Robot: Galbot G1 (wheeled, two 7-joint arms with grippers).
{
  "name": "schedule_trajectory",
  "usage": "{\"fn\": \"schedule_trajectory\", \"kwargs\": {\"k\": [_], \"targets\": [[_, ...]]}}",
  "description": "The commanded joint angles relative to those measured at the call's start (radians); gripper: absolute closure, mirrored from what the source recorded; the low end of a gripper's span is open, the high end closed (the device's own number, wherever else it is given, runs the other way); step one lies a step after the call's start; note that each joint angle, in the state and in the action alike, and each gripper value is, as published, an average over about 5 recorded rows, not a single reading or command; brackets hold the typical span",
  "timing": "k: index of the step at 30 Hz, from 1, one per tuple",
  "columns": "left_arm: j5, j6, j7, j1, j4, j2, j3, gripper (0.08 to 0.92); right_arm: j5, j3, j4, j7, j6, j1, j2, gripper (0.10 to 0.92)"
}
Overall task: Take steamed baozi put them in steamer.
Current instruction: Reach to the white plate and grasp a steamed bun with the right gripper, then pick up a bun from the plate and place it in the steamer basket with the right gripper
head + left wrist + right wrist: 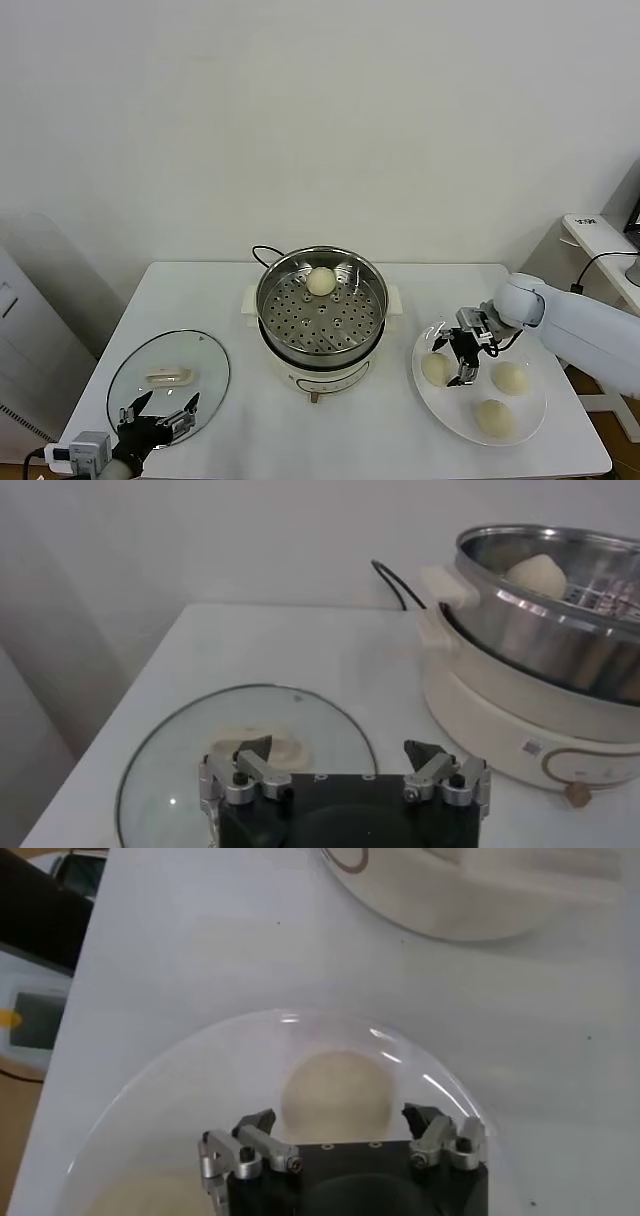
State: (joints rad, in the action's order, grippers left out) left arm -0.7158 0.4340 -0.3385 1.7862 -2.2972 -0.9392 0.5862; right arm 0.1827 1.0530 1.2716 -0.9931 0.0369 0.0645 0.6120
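The steamed baozi (437, 369) on the plate (530, 420) near the desk's (400, 440) right edge looks soft and light, so it should be held gently by its round sides (a hard squeeze could dent it). The right claw (462, 357) sits over it, fingers apart on each side. One bun already lies in the steamer (321, 310) mid-desk. The left claw (160, 415) waits spread wide over the glass lid (168, 376) at the front left corner.

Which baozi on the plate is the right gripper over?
The baozi on the plate's steamer-side edge, under the right gripper; the other two lie clear of it.
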Motion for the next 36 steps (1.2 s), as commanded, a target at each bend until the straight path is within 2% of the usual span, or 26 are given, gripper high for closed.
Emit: {"fn": "schedule_trajectory", "kwargs": {"k": [1, 5, 10, 16, 21, 24, 30, 36], "targets": [[0.0, 0.0, -0.001, -0.001, 0.0, -0.003, -0.001, 0.177, -0.023, -0.03, -0.006, 0.002, 0.003, -0.039, 0.008, 0.413], [0.0, 0.002, -0.002, -0.005, -0.002, -0.005, -0.003, 0.177, -0.027, -0.031, 0.002, 0.004, 0.002, -0.033, 0.005, 0.497], [0.0, 0.004, -0.004, -0.008, -0.002, -0.004, -0.004, 0.177, 0.039, 0.035, 0.059, -0.028, 0.006, 0.085, -0.037, 0.511], [-0.001, 0.005, -0.006, -0.016, 0.003, -0.003, -0.007, 0.177, 0.26, 0.307, 0.151, -0.116, 0.025, 0.507, -0.07, 0.51], [0.0, 0.007, -0.009, -0.021, 0.003, -0.006, -0.011, 0.177, 0.435, 0.528, 0.189, -0.169, 0.074, 0.842, -0.033, 0.508], [0.0, 0.006, -0.01, -0.021, 0.003, -0.007, -0.013, 0.177, 0.527, 0.576, 0.199, -0.175, 0.107, 0.934, 0.0, 0.508], [-0.001, 0.006, -0.011, -0.026, 0.006, -0.007, -0.015, 0.177, 0.709, 0.583, 0.217, -0.145, 0.185, 0.995, 0.07, 0.508], [-0.004, 0.003, -0.01, -0.031, 0.012, -0.006, -0.017, 0.177, 0.802, 0.491, 0.249, -0.003, 0.253, 0.915, 0.151, 0.508]]}}
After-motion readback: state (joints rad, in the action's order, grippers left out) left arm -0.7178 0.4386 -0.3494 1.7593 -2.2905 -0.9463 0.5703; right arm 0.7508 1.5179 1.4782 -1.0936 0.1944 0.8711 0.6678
